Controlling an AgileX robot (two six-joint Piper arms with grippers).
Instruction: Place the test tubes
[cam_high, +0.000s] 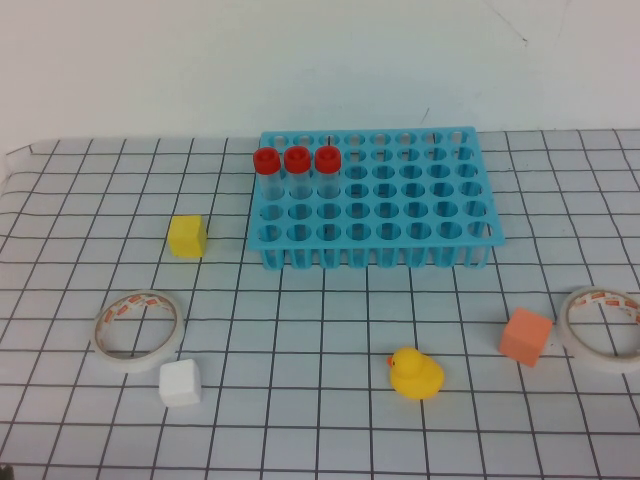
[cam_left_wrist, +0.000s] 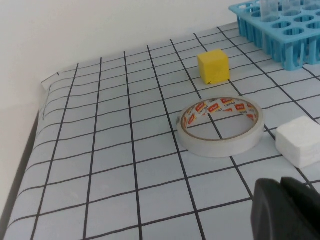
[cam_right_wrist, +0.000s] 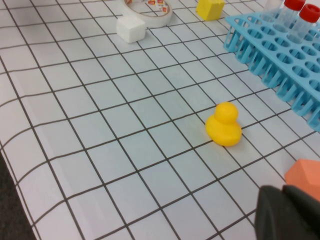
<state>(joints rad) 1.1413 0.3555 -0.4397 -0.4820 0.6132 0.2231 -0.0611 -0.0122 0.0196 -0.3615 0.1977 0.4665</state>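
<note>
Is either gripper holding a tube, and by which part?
Nothing is held. Left gripper, near the white cube, and right gripper, near the orange cube, are both shut, empty. The three test tubes stand in the rack.

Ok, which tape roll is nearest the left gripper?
The left roll, by the white cube; the shut left gripper sits just before it. The right roll lies by the orange cube, near the shut right gripper.

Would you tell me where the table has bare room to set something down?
Free: the strip between the blue rack and the duck, and the far-left corner beyond the yellow cube. Crowded: left tape roll with white cube, by the shut left gripper; orange cube and right tape roll, by the shut right gripper.
</note>
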